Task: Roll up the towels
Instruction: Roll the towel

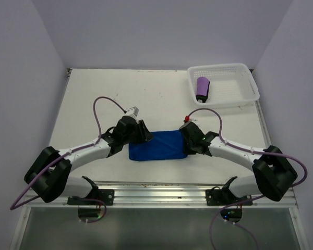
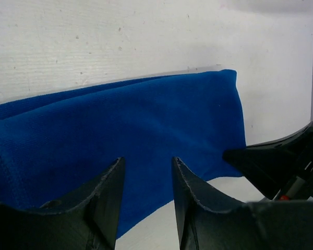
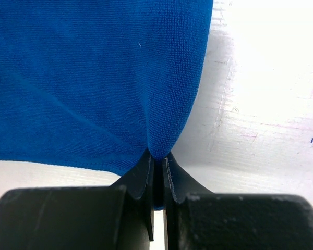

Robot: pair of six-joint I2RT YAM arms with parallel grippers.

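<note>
The blue towel [image 1: 157, 146] lies folded flat on the table between both arms, filling much of the left wrist view [image 2: 120, 125] and the right wrist view [image 3: 88, 78]. My right gripper [image 1: 187, 140] [image 3: 157, 156] is shut on the towel's near right corner, with cloth pinched between its fingers. My left gripper [image 1: 145, 137] [image 2: 146, 167] stands open over the towel's left end, blue cloth showing in the gap and nothing clamped. The purple towel [image 1: 202, 88] lies rolled in the white basket [image 1: 232, 86].
The basket stands at the table's back right corner. The right arm's black gripper [image 2: 281, 166] shows at the right edge of the left wrist view. Walls close in the table on the left, the back and the right.
</note>
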